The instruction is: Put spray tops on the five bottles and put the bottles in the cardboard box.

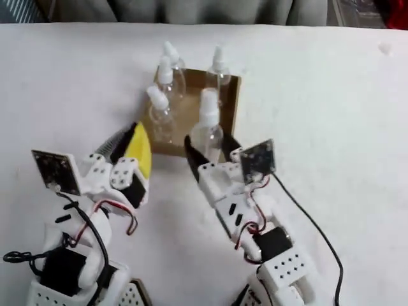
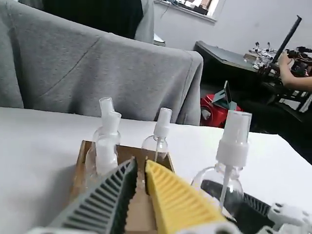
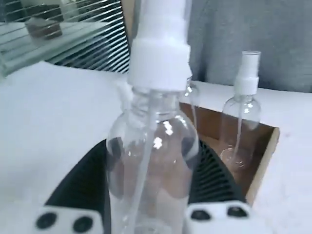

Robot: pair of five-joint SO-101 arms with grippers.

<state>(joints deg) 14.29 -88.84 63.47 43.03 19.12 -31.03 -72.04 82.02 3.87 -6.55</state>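
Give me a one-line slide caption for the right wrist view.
Right end effector grips a spray-topped clear bottle at the edge of the cardboard box, where another topped bottle stands.

- We see a white table (image 1: 357,127) spreading across the high view, its surface plain and pale.
- Behind its far edge we find a grey cloth (image 2: 97,73) draped over something broad, folds running across it.
- Beyond that, low down, we spot a red bag (image 2: 217,109).
- A dark desk (image 2: 229,58) stands farther back in the room.
- We also make out window blinds (image 3: 73,34), slats level.
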